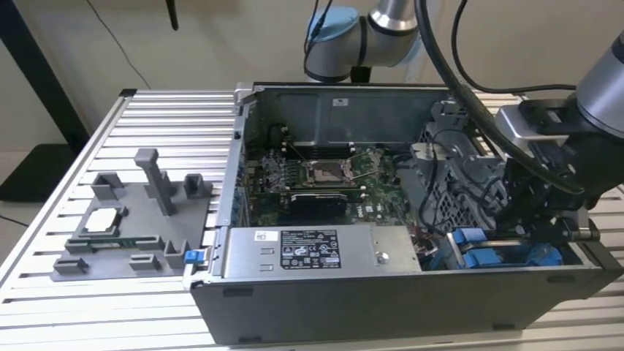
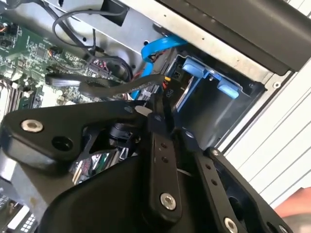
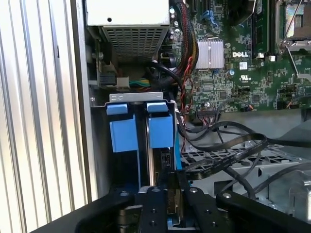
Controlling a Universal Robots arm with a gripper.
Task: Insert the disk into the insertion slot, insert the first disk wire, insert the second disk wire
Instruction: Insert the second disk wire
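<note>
The fingers (image 3: pixel 171 194) are open near a dark wire connector, directly at the rear edge of the disk (image 3: pixel 160 160), which already sits in the insertion slot (image 3: pixel 141 99).

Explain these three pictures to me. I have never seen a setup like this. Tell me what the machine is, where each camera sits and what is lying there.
The machine is a robot arm working inside an open computer case, which lies on a slatted metal table. The exterior view looks at the whole scene from off the arm. Both wrist views come from cameras riding on the arm, looking past its black end effector into the case. Inside are a green circuit board, a grey power-supply box and black cables. The end effector is down at the drive slot with its bright blue tabs. A grey holder with parts sits on the table beside the case.
</note>
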